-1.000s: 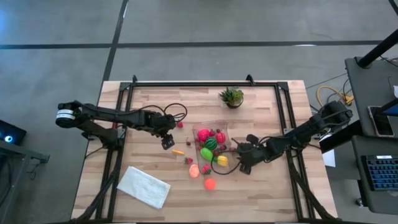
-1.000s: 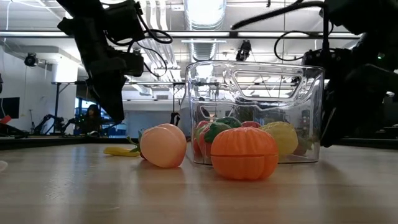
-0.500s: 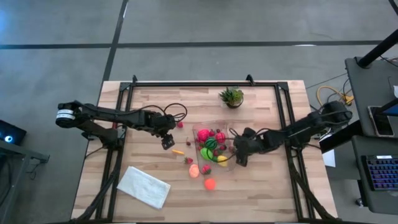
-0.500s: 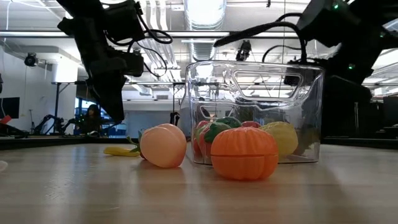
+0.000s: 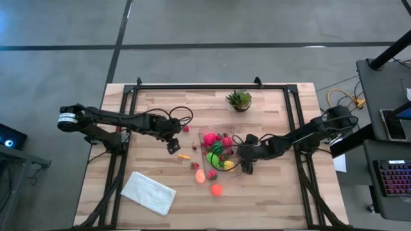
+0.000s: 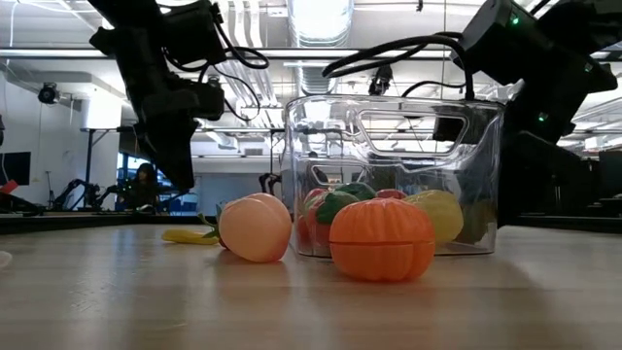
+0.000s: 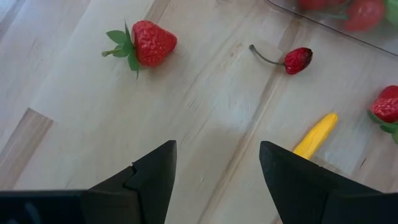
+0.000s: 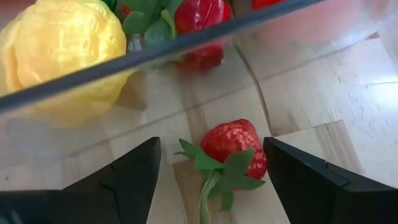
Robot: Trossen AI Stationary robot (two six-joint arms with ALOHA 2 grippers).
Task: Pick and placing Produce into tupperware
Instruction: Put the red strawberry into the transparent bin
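The clear tupperware (image 5: 218, 147) stands mid-table with several toy fruits inside, among them a yellow one (image 8: 59, 43). My right gripper (image 5: 244, 160) is low at its right wall, open. In the right wrist view its fingers (image 8: 211, 142) stand on either side of a small red strawberry (image 8: 236, 149) lying on the wood by that wall, without touching it. My left gripper (image 5: 172, 144) hovers open left of the tupperware, over bare wood (image 7: 217, 146). A peach (image 5: 200, 176) and an orange pumpkin (image 5: 216, 189) rest on the table near its front.
Loose pieces lie near the left gripper: a strawberry (image 7: 149, 43), a cherry (image 7: 298, 59), a yellow piece (image 7: 317, 134) and another strawberry (image 7: 388, 106). A white folded cloth (image 5: 149, 191) lies near the front left, and a potted plant (image 5: 239, 99) stands toward the far edge.
My right gripper has moved toward the table's left and a little toward the far edge, coming in against the tupperware's right wall. The left arm has kept still.
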